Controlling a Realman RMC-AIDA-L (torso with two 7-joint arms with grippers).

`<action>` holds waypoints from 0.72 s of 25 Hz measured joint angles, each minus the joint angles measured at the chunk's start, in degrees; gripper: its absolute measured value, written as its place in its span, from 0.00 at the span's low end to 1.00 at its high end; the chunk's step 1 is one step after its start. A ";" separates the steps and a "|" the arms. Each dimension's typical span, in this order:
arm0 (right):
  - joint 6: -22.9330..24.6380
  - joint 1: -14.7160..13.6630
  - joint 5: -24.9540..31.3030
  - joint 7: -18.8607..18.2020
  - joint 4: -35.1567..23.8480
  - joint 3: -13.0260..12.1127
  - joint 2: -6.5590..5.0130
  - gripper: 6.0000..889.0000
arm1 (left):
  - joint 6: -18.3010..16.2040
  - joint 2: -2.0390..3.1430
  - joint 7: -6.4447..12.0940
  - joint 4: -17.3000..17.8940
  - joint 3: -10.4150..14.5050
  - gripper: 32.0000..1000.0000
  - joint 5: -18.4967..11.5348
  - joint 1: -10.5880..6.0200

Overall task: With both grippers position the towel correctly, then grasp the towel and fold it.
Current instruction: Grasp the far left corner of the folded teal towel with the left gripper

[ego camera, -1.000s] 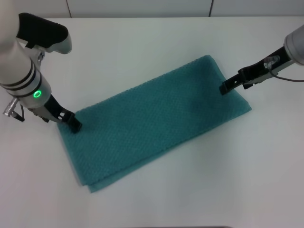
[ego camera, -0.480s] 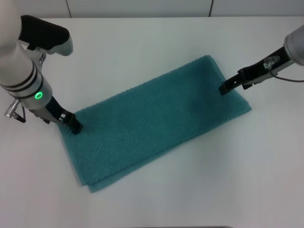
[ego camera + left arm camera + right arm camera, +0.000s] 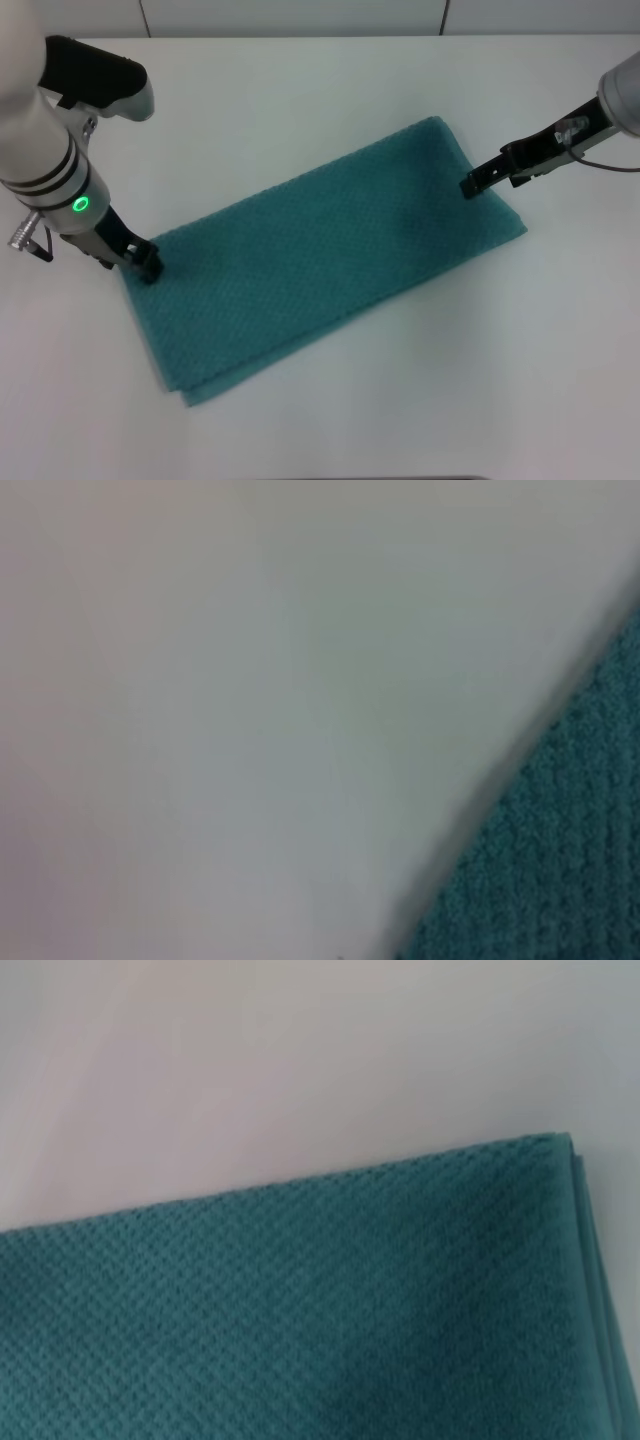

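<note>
The teal, waffle-textured terry towel [image 3: 320, 255] lies doubled and flat on the white table [image 3: 300, 90], running diagonally from the lower left of the head view to the upper right. The left gripper [image 3: 148, 262] sits at its left corner and the right gripper [image 3: 470, 186] at its right end; whether either pair of fingers is spread or pinching cloth cannot be told. The cloth looks soft, light and limp, so it should sag and drag; the corners are probably the best holds, catching both layers.
</note>
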 joint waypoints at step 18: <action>-0.10 0.05 0.00 0.00 -0.18 0.22 0.00 0.93 | 1.11 -0.16 0.32 0.40 0.00 0.10 0.03 -0.48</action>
